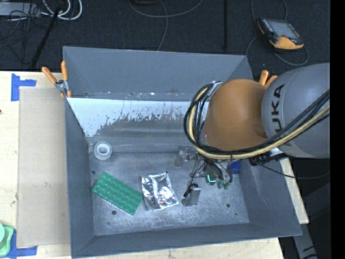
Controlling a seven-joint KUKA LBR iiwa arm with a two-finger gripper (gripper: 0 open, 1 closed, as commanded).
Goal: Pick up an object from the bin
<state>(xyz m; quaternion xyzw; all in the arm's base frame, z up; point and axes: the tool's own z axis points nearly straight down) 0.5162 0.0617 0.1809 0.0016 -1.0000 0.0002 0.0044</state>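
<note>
Your gripper [190, 194] sits low over the floor of the bin [161, 72], right of centre in the frame, just beside the right edge of a crumpled silver foil wad [158, 192]. You cannot tell whether the claw is spread or pressed together. A green studded plate [116, 192] lies at lower left, with a clear ring [102, 150] above it.

We see a grey bin [156, 74], its back wall streaked pale with scratch marks. The plate [117, 192] is green with a regular stud grid. The crumpled wrapper [158, 191] is mirror-silver (dark in the creases). The tape roll [102, 150] is whitish and translucent. The wrist cover [234, 115] is orange-brown, looped by black and yellow cables [190, 124]. There's a small blue bit [233, 168] too.
</note>
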